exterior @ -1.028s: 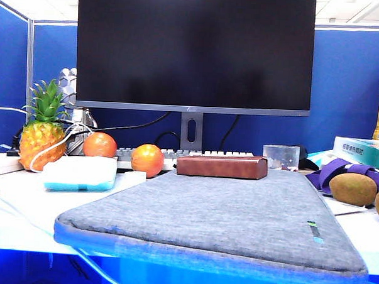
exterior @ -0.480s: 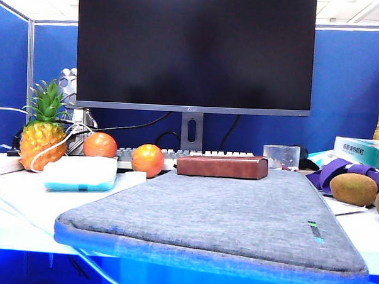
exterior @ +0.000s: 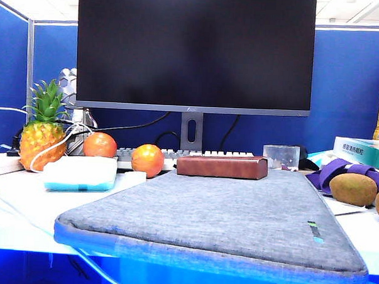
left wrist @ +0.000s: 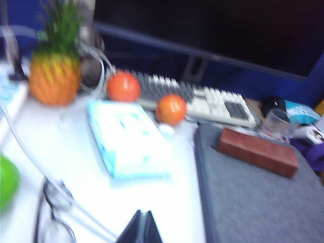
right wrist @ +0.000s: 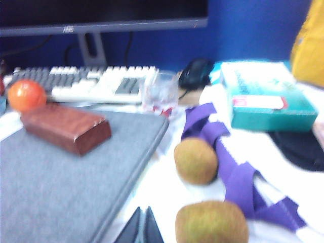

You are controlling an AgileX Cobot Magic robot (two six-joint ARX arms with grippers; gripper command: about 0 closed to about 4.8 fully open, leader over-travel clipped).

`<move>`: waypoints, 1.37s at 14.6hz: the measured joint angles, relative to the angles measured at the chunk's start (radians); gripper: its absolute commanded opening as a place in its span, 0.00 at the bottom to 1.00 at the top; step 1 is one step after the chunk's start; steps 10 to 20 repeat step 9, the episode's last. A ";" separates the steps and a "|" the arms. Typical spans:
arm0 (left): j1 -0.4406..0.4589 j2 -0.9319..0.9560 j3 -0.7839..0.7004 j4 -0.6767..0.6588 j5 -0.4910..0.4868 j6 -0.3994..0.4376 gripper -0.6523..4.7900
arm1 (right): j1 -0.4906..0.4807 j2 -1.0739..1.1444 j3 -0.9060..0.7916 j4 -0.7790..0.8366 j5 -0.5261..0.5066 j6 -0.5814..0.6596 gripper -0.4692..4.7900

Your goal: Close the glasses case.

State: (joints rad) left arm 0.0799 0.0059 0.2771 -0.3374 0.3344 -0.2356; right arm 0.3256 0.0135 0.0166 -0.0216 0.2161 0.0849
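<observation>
Case: slim reddish-brown leather-look glasses case (exterior: 222,166) – lid down, at the far edge of the grey fabric sleeve (exterior: 224,216)
Left gripper (left wrist: 141,229): fingers pressed together, empty, well clear
Right gripper (right wrist: 143,226): fingers together, empty
Progress: closing appears done – nothing visibly left

Office cubicle: blue partition walls (exterior: 349,86), monitor (exterior: 195,51), keyboard (exterior: 176,155).

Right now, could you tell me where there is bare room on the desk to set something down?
The grey sleeve is bare in front of the glasses case. White desk shows between the tissue pack and the sleeve. Crowded: oranges and keyboard behind, kiwis and purple strap right. Both hands sit shut, near side.
</observation>
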 measured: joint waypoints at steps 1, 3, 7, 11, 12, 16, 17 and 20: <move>-0.001 0.000 0.000 -0.012 0.003 -0.003 0.12 | 0.000 0.000 0.000 -0.014 0.000 0.000 0.08; 0.000 0.000 0.000 -0.018 0.004 -0.005 0.12 | 0.000 0.000 0.000 -0.022 0.000 0.000 0.08; 0.000 0.000 0.000 -0.018 0.004 -0.005 0.12 | 0.000 0.000 0.000 -0.022 0.000 0.000 0.08; 0.000 0.000 0.000 -0.018 0.004 -0.005 0.12 | 0.000 0.000 0.000 -0.022 0.000 0.000 0.08; 0.000 0.000 0.000 -0.018 0.004 -0.005 0.12 | 0.000 0.000 0.000 -0.022 0.000 0.000 0.08; 0.000 0.000 0.000 -0.018 0.004 -0.005 0.12 | 0.000 0.000 0.000 -0.022 0.000 0.000 0.08; 0.000 0.000 0.000 -0.018 0.004 -0.005 0.12 | 0.000 0.000 0.000 -0.022 0.000 0.000 0.08; 0.000 0.000 0.000 -0.018 0.004 -0.005 0.12 | 0.000 0.000 0.000 -0.022 0.000 0.000 0.08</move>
